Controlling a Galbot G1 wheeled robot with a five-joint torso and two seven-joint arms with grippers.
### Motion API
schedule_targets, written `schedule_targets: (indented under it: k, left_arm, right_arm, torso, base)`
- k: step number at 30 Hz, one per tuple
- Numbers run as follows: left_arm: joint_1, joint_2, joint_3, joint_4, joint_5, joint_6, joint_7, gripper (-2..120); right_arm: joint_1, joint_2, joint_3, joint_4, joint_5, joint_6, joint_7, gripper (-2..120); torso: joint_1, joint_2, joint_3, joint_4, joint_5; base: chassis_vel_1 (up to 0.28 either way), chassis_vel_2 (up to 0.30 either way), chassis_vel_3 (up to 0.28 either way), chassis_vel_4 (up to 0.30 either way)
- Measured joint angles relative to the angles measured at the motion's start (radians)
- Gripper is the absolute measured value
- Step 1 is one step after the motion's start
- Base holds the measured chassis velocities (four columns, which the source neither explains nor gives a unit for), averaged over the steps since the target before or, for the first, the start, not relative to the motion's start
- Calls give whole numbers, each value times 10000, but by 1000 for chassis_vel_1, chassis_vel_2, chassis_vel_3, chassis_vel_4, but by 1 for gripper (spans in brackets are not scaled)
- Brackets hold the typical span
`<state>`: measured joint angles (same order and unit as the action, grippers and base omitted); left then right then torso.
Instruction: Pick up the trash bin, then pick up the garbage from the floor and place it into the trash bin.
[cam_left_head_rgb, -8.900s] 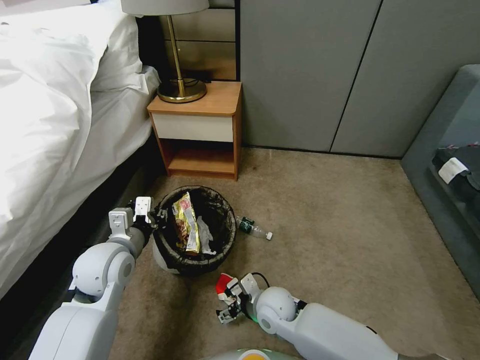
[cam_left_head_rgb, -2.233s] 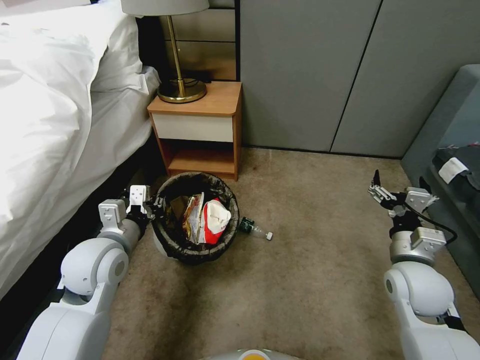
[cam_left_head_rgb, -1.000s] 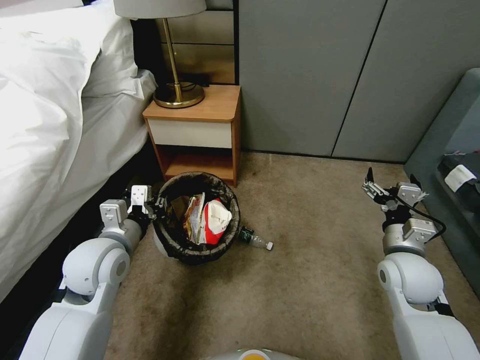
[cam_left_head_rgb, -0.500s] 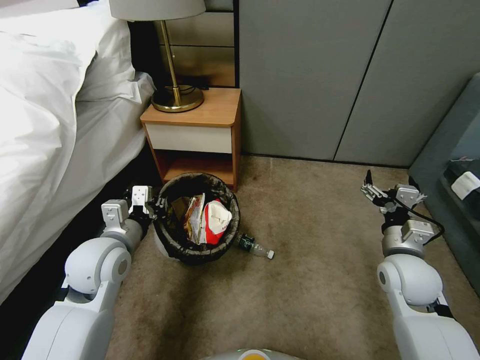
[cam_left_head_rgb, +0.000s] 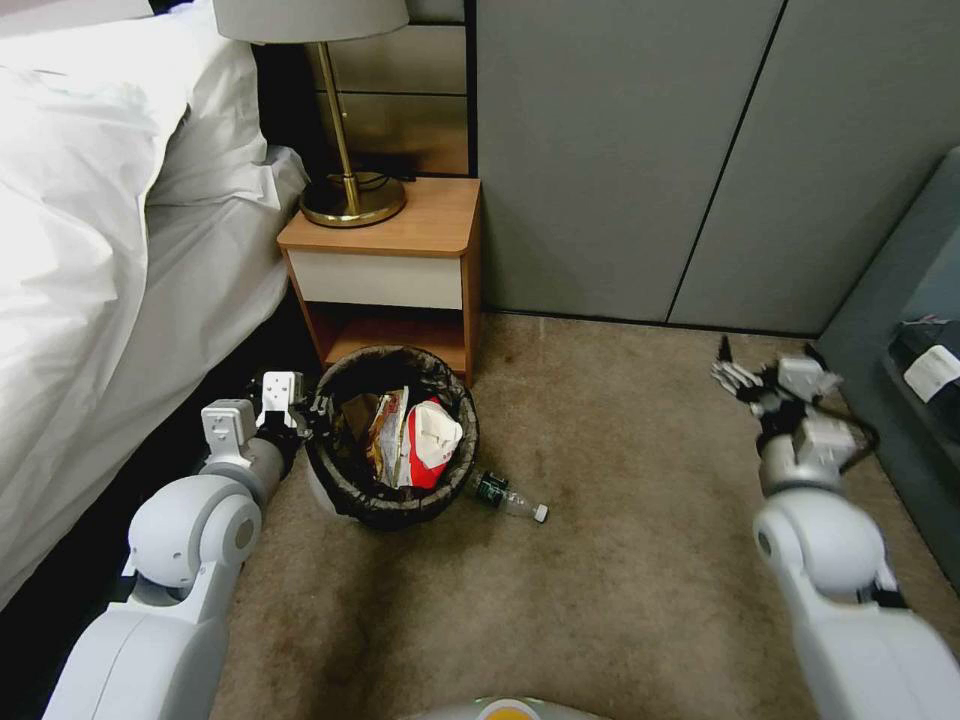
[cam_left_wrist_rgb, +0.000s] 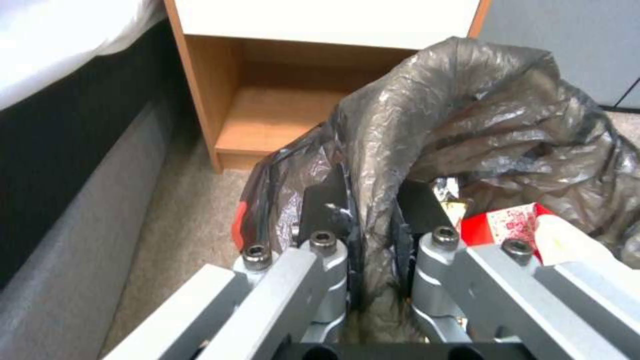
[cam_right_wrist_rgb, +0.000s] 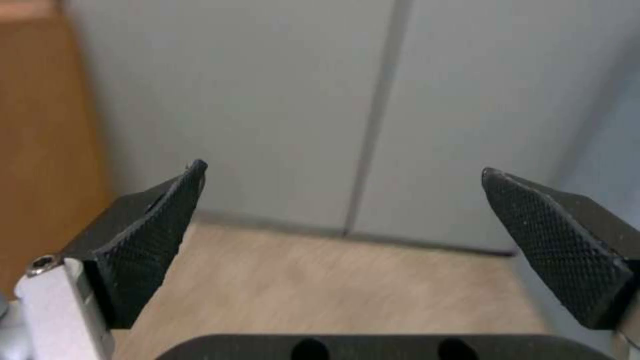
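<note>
Left gripper (cam_left_wrist_rgb: 365, 235) clamped on the lined rim of the trash bin (cam_left_head_rgb: 350, 490), one finger inside the bag, one outside. Red-and-white packet (cam_left_head_rgb: 432, 440) and wrappers in the bin, just past the inner finger. Small bottle (cam_left_head_rgb: 508, 497) on the carpet beside the bin. Right gripper (cam_right_wrist_rgb: 347, 240) raised well apart, fingers spread wide, nothing between them.

Glossy crinkled plastic bin liner (cam_left_wrist_rgb: 467, 115), matt wood nightstand (cam_left_head_rgb: 400, 235), rough carpet (cam_left_head_rgb: 600, 560)
</note>
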<state>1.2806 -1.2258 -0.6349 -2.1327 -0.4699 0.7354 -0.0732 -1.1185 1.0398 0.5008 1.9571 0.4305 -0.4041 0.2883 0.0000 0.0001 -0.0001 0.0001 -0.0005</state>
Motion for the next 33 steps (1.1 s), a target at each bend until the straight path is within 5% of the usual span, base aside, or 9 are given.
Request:
schedule_targets:
  k: [1,3,8,11,19,26,33]
  left_arm:
    - [0,0,0,0,0,0,0,5]
    - [74,4,-15,-13,20,0,0,5]
    - [149,-15,-63,-74,60,0,1,5]
    - [204,-29,-107,-153,85,0,-2,5]
    - [306,-38,-227,-186,130,0,-4,5]
    - [341,-31,-247,-185,149,0,3,5]
    - [360,-21,-250,-130,156,0,10,5]
  right_arm:
    - [0,0,0,0,0,0,0,100]
    - [1485,-1119,-1331,-680,1479,-1621,-601,100]
    - [3791,-1522,-3607,-1973,3055,-2866,-1179,100]
    - [5462,-1211,-5385,-3493,3896,-3381,-1481,100]
    - [6862,275,-8231,-5720,3696,-3443,-2066,100]
    - [6811,1954,-9003,-6792,3337,-3384,-2116,100]
    - [6521,2477,-9201,-7331,2949,-3357,-2118,100]
  torso:
    - [0,0,0,0,0]
    - [0,0,1,-1,4]
    - [0,-1,1,-1,9]
    - [0,-1,2,5,0]
    - [0,-1,2,-2,2]
    - [0,-1,2,3,2]
    - [1,-1,2,0,5]
  base:
    - [0,0,0,0]
    - [0,0,0,0]
    - [0,0,0,0]
    - [0,0,0,0]
    - [0,0,0,0]
    - [0,0,0,0]
    - [0,0,0,0]
